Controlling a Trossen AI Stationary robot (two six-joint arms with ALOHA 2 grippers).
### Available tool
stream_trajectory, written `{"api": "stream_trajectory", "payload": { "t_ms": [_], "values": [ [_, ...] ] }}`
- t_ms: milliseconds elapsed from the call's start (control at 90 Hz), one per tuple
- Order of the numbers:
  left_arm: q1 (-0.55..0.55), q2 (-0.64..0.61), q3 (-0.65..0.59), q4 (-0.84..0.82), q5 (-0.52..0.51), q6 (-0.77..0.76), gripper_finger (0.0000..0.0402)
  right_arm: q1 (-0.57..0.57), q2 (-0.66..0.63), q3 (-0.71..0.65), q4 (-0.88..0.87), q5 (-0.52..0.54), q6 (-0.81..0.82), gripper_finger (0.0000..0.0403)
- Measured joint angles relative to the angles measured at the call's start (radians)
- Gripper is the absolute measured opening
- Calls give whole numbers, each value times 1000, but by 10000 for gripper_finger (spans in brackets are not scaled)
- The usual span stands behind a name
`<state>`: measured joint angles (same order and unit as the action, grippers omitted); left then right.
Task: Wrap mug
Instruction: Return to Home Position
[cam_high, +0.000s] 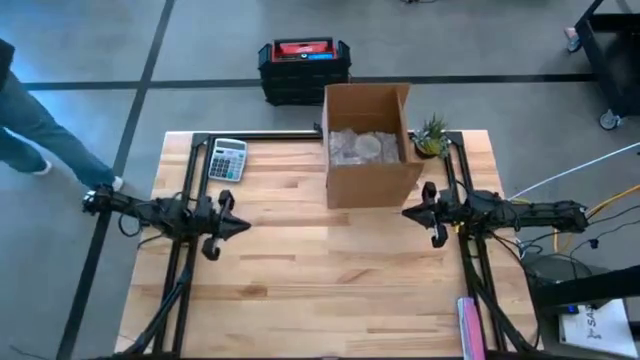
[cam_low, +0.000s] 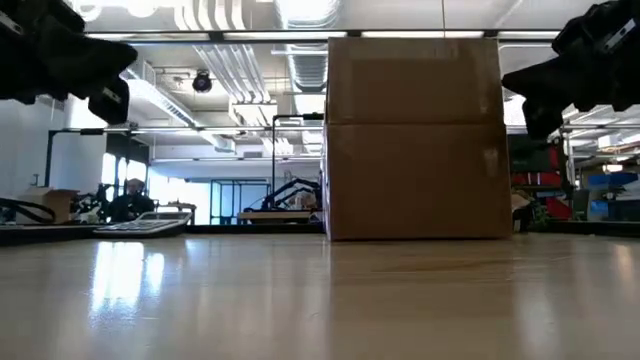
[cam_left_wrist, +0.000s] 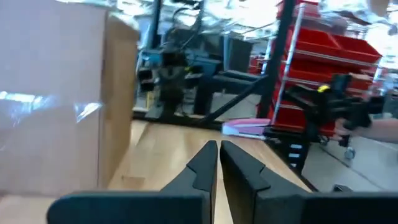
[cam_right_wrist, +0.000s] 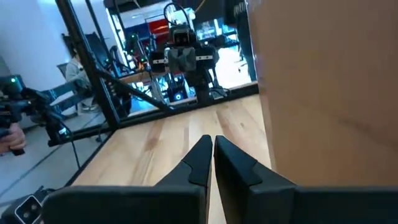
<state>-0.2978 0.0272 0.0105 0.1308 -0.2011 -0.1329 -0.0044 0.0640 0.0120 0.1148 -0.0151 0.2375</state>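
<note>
Left gripper (cam_high: 243, 226): left of centre in the high view, raised over the table (cam_high: 320, 290), fingers pressed together, holding nothing.
Right gripper (cam_high: 407, 213): right of centre, facing the left one across bare wood, fingers likewise closed and empty, near the lower right corner of the cardboard box (cam_high: 370, 182).
Cardboard box: upper centre of the frame, upright, top open.
Bubble-wrapped mug (cam_high: 365, 146): inside the box, seen as a pale crinkled bundle.
Calculator (cam_high: 227, 158): upper left of the tabletop.
Small plant (cam_high: 432, 135): just beside the box's right wall.
Pink object (cam_high: 470, 325): lower right table edge.
Red-and-black case (cam_high: 303, 68): on the floor above the box.
</note>
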Motion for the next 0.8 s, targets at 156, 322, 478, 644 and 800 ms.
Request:
{"api": "stream_trajectory", "payload": {
  "t_ms": [156,322,478,644,800],
  "values": [
    [34,-26,0,-70,-81,-7,8,0,-7,0,-1,-1,-61,3],
    [68,-27,0,-71,-80,-9,8,0,-10,0,-6,0,-81,2],
    [76,-27,-1,-71,-83,0,8,0,-10,0,-10,-1,-88,3],
    [76,-23,-1,-70,-86,0,8,0,-10,0,-29,-11,-104,4],
    [76,-12,-1,-70,-87,8,8,0,-9,-1,-40,-11,-92,3]
  ]
}}
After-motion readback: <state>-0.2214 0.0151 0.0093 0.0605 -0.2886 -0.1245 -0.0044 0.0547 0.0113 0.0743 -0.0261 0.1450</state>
